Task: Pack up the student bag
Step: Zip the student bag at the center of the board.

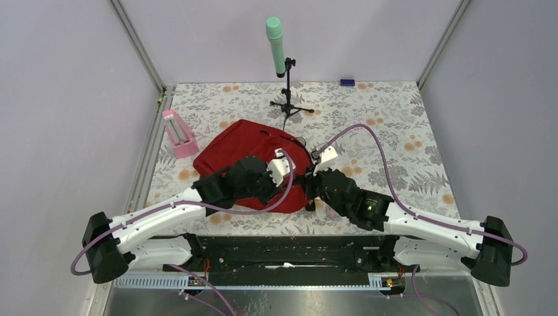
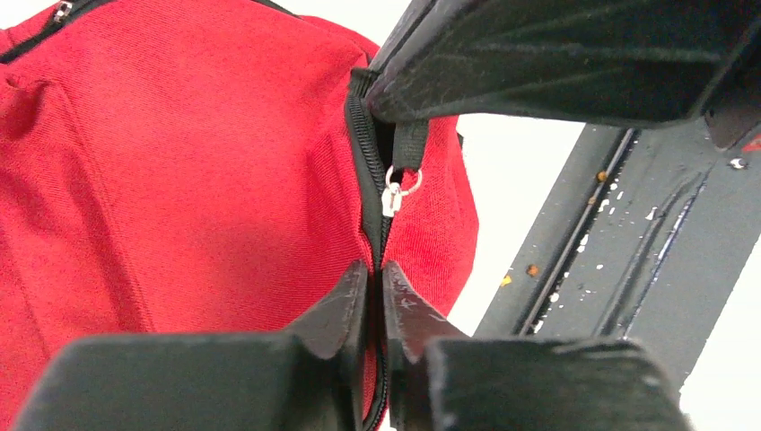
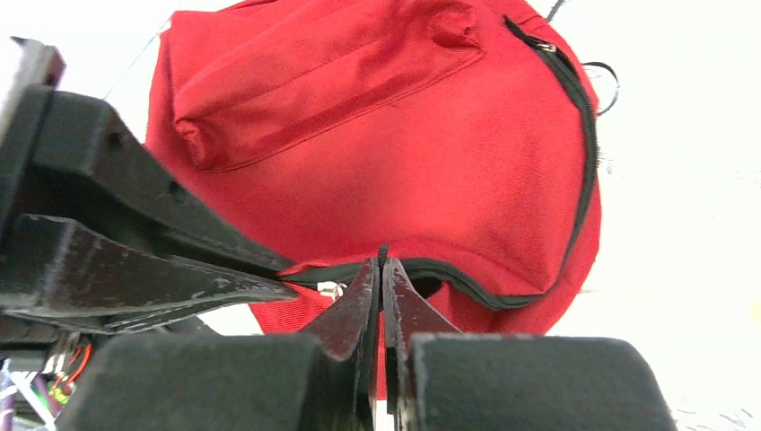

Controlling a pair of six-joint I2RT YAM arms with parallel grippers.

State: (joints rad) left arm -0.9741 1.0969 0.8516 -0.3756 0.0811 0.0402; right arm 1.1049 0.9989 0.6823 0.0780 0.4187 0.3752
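Our white left arm (image 1: 158, 214) and right arm (image 1: 434, 227) have black joints, scuffed black fingers (image 2: 336, 310), 2 purple cables (image 1: 359, 125) trailing behind, and a green light (image 1: 369, 206) behind the right fingers.

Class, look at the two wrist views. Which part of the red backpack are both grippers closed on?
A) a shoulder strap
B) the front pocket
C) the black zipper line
C: the wrist views show the left gripper and the right gripper each pinched shut along the black zipper of the student bag.
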